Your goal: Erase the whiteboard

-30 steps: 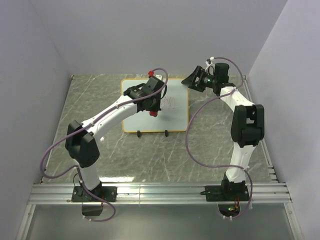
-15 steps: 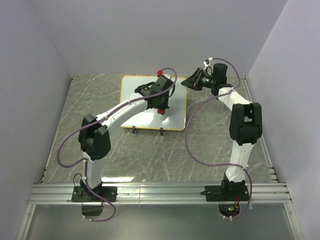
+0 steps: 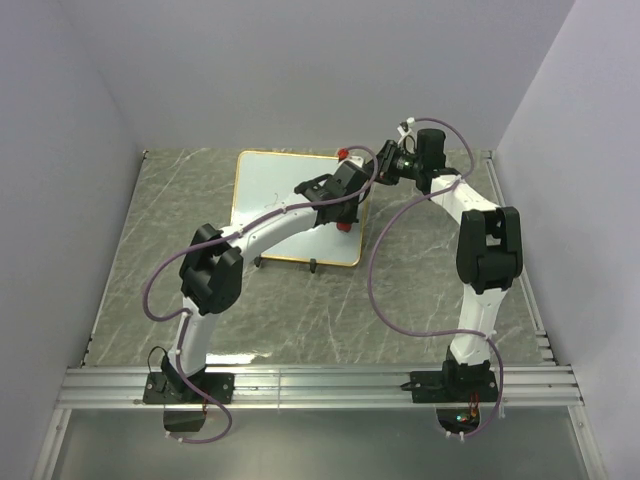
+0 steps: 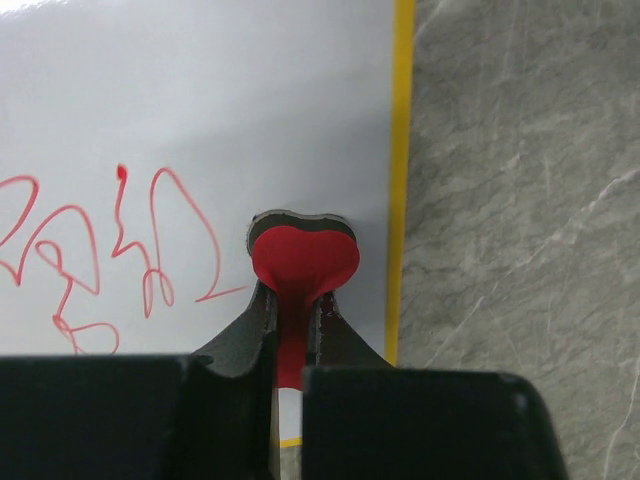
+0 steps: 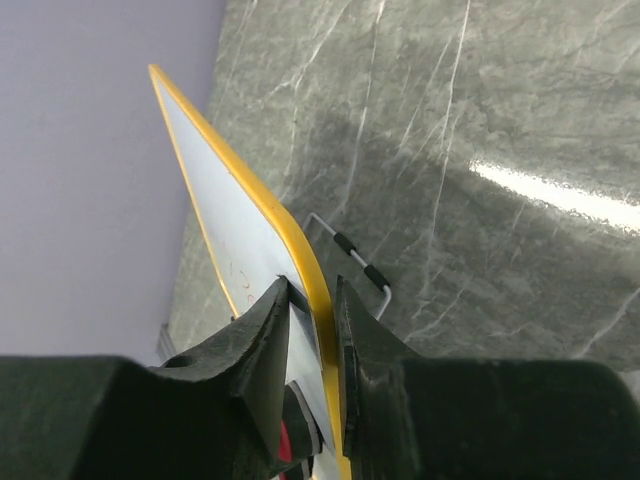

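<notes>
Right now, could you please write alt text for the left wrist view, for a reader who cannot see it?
The left end effector is shut on a red eraser, its rounded end over the whiteboard just inside the yellow rim. Red marker scribbles sit to the left; grey marbled table lies to the right.

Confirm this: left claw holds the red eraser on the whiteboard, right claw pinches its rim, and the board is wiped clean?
Not clean: the left wrist view shows red scribbles on the whiteboard beside the red eraser. The left claw and right claw are as you say.
</notes>
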You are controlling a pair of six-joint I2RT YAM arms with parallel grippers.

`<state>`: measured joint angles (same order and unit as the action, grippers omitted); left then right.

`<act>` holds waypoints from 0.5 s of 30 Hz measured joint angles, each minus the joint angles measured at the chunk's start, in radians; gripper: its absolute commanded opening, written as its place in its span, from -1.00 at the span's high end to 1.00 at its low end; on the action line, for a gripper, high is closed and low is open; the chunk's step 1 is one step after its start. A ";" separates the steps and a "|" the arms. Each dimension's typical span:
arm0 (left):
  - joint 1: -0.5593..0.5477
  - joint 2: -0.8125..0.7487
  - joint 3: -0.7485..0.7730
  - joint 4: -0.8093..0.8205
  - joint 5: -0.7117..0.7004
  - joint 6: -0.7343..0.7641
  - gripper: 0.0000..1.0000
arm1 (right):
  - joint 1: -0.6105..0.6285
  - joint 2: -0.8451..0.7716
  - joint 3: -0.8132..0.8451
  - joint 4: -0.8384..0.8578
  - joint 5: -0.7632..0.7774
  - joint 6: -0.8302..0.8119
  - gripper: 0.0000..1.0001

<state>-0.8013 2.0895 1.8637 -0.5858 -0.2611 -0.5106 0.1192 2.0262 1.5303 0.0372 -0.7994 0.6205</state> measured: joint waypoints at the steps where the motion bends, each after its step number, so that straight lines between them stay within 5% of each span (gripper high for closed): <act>1: -0.001 0.003 0.003 0.005 0.000 -0.001 1.00 | 0.004 -0.003 0.000 -0.003 0.005 -0.012 1.00; 6: -0.005 0.010 0.002 0.021 -0.026 -0.008 0.99 | 0.012 -0.018 -0.005 -0.020 0.026 -0.051 1.00; 15: 0.068 -0.143 -0.266 0.140 -0.028 -0.019 1.00 | 0.028 -0.042 -0.031 -0.054 0.028 -0.084 1.00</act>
<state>-0.7338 1.9461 1.5978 -0.4461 -0.2890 -0.5293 0.1474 1.9842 1.4994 -0.0170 -0.7715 0.5365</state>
